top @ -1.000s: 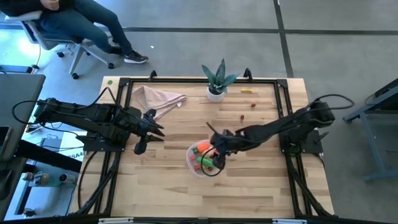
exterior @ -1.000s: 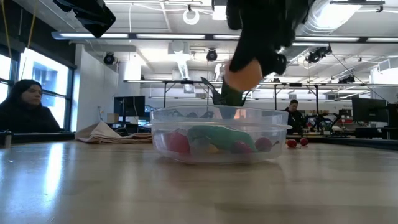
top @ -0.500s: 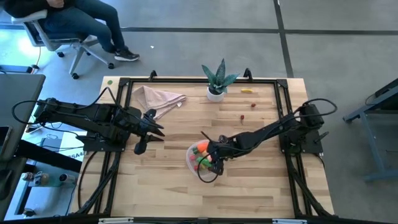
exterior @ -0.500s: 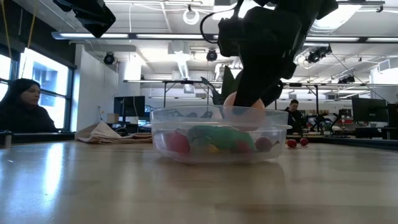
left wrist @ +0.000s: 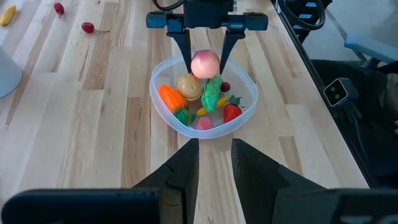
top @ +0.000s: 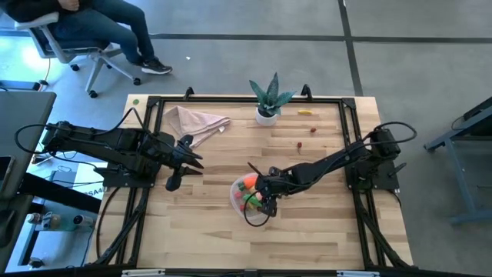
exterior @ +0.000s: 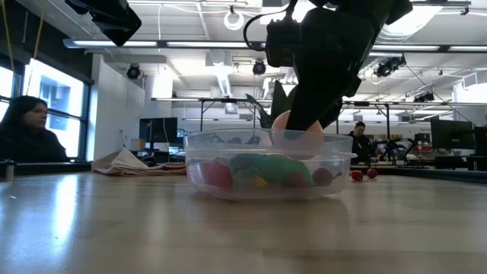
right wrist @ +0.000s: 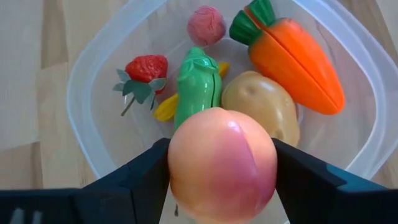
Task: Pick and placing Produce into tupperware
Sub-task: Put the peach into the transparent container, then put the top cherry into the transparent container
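The clear round tupperware (top: pixel 237 192) (exterior: pixel 228 164) (left wrist: pixel 163 115) (right wrist: pixel 81 93) sits on the table near its middle. Inside lie an orange carrot (right wrist: pixel 292 56), a green cucumber (right wrist: pixel 199 87), a tan potato (right wrist: pixel 261 102), a strawberry (right wrist: pixel 146 68), a pink ball (right wrist: pixel 207 25) and a yellow piece (right wrist: pixel 165 109). My right gripper (top: pixel 261 196) (left wrist: pixel 206 59) is over the tub, shut on the pink peach (right wrist: pixel 222 163) (exterior: pixel 298 138). My left gripper (left wrist: pixel 214 155) (top: pixel 192 158) waits mostly shut, left of the tub and above the table. My right gripper pinches the peach (left wrist: pixel 205 63) between its two fingers (left wrist: pixel 185 53), one on each side (right wrist: pixel 146 180). The fingers slant down from the table's right side. The peach hangs at the tub's rim height, over the potato and cucumber; whether it touches them I cannot tell.
At the far edge stands a spiky green plant in a white pot (top: pixel 267 104), with a beige napkin (top: pixel 196 121) to its left. A yellow banana (top: pixel 306 112) and tiny red pieces (top: pixel 313 129) lie beyond the tub, a little to its right. A person sits beyond the far left corner.
My right gripper has come down with the peach, from well above the tub's rim to rim height, and has then kept still. It has stayed shut on the peach. The tub and its contents have not moved.
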### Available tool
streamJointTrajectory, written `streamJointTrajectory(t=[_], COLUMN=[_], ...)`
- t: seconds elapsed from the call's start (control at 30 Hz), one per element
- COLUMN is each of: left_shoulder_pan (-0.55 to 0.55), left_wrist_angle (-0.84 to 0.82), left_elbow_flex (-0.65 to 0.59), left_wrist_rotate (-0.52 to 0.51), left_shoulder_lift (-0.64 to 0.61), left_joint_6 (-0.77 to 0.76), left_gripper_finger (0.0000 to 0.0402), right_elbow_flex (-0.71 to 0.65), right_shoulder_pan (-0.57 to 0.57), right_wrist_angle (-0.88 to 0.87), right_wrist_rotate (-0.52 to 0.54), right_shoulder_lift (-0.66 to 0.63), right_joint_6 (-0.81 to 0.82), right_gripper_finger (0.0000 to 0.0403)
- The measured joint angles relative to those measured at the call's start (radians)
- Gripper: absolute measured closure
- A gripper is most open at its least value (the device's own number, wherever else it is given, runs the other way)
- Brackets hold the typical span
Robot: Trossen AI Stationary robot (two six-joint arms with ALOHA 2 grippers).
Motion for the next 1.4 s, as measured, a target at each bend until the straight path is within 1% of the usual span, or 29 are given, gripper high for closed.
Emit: streamJointTrajectory(t=[0.33,0.47,0.73,0.87,1.0,1.13,1.23,1.33,1.4], left_shoulder_pan=[0.000,0.000,0.000,0.000,0.000,0.000,0.000,0.000,0.000], left_wrist_angle=[0.000,0.000,0.000,0.000,0.000,0.000,0.000,0.000,0.000], left_elbow_flex=[0.000,0.000,0.000,0.000,0.000,0.000,0.000,0.000,0.000], left_wrist_rotate=[0.000,0.000,0.000,0.000,0.000,0.000,0.000,0.000,0.000], left_shoulder_lift=[0.000,0.000,0.000,0.000,0.000,0.000,0.000,0.000,0.000], left_joint_6=[0.000,0.000,0.000,0.000,0.000,0.000,0.000,0.000,0.000], left_gripper_finger=[0.0318,0.0318,0.0318,0.0318,0.0318,0.0318,0.0318,0.0318,0.0318], right_elbow_flex=[0.000,0.000,0.000,0.002,0.040,0.124,0.208,0.310,0.381], right_shoulder_pan=[0.000,0.000,0.000,-0.001,0.000,0.000,0.000,-0.001,0.000], right_wrist_angle=[0.000,0.001,0.029,0.038,0.009,-0.089,-0.202,-0.339,-0.462], right_wrist_rotate=[0.010,0.031,0.046,0.031,0.027,0.025,0.035,0.066,0.115], right_shoulder_lift=[0.000,0.000,0.000,0.000,0.000,0.000,0.000,0.000,0.000], right_joint_6=[-0.019,-0.023,-0.026,-0.034,-0.057,-0.092,-0.120,-0.146,-0.156], right_gripper_finger=[0.0141,0.0135,0.0135,0.0135,0.0135,0.0135,0.0135,0.0135,0.0135])
